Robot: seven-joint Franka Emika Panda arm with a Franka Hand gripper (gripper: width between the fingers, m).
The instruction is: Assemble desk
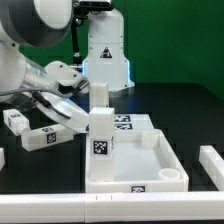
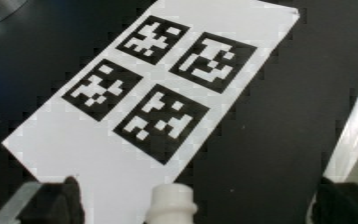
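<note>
The white rimmed desk top [image 1: 160,150] lies at the middle right, with a round hole [image 1: 168,174] at its near corner. One tagged leg [image 1: 101,132] stands upright at its left side, and another white post [image 1: 98,94] rises just behind it. Two more tagged legs [image 1: 15,120] [image 1: 45,136] lie on the table to the left. My gripper [image 1: 85,119] reaches in from the left, close to the upright legs. In the wrist view my gripper [image 2: 202,205] is open with the dark fingers [image 2: 51,202] far apart. A white rounded leg peg [image 2: 172,205] sits between them, touching neither.
The marker board [image 2: 158,85] lies under the wrist camera and shows behind the desk top [image 1: 126,122]. A white bar [image 1: 210,165] lies at the exterior view's right. The white robot base [image 1: 105,50] stands at the back.
</note>
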